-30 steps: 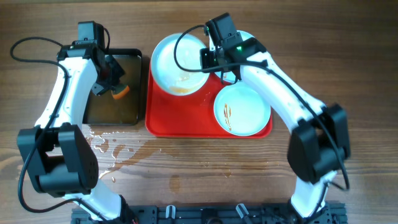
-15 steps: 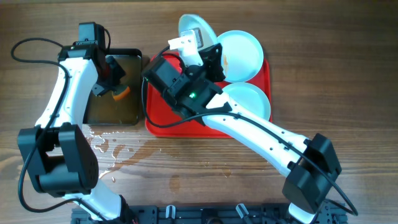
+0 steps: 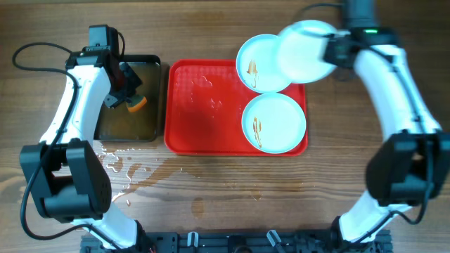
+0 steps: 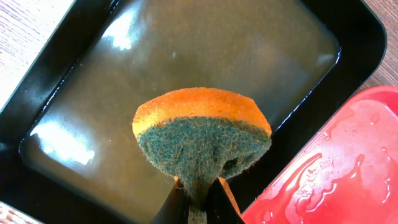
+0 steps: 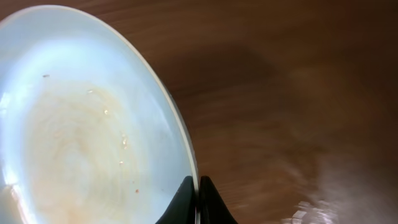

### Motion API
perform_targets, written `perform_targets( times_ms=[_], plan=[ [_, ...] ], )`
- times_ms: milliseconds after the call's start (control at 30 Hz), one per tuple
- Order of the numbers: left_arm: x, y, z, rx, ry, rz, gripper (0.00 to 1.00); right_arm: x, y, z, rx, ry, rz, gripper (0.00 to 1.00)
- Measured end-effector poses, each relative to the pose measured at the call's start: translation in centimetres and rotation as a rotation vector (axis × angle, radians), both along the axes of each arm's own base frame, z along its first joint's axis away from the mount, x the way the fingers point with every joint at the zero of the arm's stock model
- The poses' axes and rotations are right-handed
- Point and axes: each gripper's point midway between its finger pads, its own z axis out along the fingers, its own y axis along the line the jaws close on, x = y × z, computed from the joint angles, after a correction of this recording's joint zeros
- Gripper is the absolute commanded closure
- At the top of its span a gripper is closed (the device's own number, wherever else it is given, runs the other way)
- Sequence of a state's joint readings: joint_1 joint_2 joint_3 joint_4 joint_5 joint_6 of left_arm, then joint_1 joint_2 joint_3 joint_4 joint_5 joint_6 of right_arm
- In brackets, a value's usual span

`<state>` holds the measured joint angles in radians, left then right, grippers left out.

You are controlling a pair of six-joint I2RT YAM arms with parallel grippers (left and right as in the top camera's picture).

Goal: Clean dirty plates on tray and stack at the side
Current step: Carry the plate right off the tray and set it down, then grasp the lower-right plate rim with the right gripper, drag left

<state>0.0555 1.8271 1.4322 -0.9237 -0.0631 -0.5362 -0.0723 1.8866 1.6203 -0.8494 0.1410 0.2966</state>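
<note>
Overhead: right hand (image 3: 330, 53) clamped on the rim of the held plate (image 3: 302, 50), which is blurred, by the far-right corner of the red tray (image 3: 204, 105) and overlapping the rear plate (image 3: 254, 65). Rear plate and front plate (image 3: 274, 123) lie on tray's right side, both w/ brown smears. Left hand (image 3: 123, 95) over black pan (image 3: 126, 123), pinched shut on orange sponge (image 3: 136, 104).

Left wrist: sponge (image 4: 202, 134) green face up, above murky water in pan (image 4: 186, 50); wet tray corner (image 4: 336, 168) at right.

Right wrist: fingers (image 5: 183, 202) tight on held plate (image 5: 81, 124), which shows a faint brownish film. Worktop (image 5: 298, 93) blurred.
</note>
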Motion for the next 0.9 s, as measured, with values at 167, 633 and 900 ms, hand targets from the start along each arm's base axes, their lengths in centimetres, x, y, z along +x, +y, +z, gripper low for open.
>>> perform_targets(
  times_ms=[167, 633, 900],
  plan=[
    [0.5, 0.0, 0.1, 0.001, -0.020, 0.000, 0.94, -8.1, -11.5, -9.6, 0.196, 0.074, -0.394, 0.96],
    [0.9, 0.0, 0.2, 0.002, -0.036, 0.000, 0.93, -8.4, -3.8, -5.2, 0.385, -0.021, -0.178, 0.40],
    [0.9, 0.0, 0.2, 0.002, -0.036, 0.000, 0.92, -12.4, 10.5, -7.9, 0.334, 0.237, 0.200, 0.66]
  ],
)
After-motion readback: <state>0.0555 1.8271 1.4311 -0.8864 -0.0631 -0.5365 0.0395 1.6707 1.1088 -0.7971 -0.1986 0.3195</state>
